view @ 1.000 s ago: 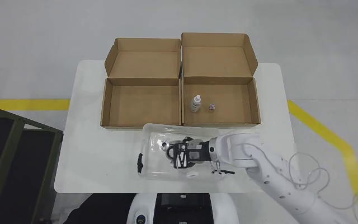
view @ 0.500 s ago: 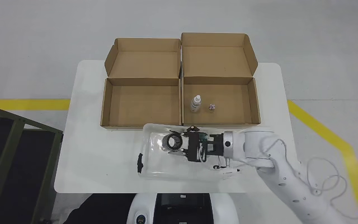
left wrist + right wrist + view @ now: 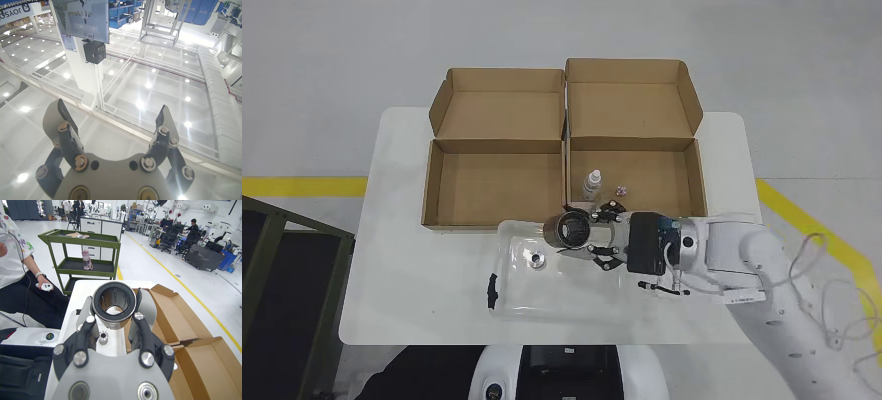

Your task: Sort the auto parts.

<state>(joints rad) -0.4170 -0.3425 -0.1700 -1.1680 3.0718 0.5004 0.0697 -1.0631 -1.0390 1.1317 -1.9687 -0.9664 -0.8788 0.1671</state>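
1. Bench (image 3: 402, 200): white, with two boxes along its far edge and a tray at its near edge.
2. Left box (image 3: 492, 190): open cardboard, floor bare. The right box (image 3: 662, 185) touches it side by side and has two parts on its floor.
3. Clear tray (image 3: 512, 300): the supply bin, just beside the boxes' front walls.
4. Right gripper (image 3: 590, 238): closed around a linear bearing (image 3: 569, 229), a dark-rimmed metal sleeve. It is held above the tray's far rim, near the seam between the boxes.
5. Left gripper (image 3: 112, 109): jaws spread wide, nothing between them, pointed at the ceiling.
6. Small parts: a white bottle-shaped part (image 3: 590, 184) and a tiny part (image 3: 621, 190) lie in the right box. One metal bushing (image 3: 535, 260) is in the tray.
7. Progress, as judged: two parts sorted, bearing lifted but not placed, bushing left to do. Which box the bearing belongs in cannot be told.
8. Hard to make out: what kind of piece the tiny part is. The right arm hides part of the tray floor, so more parts may lie there.
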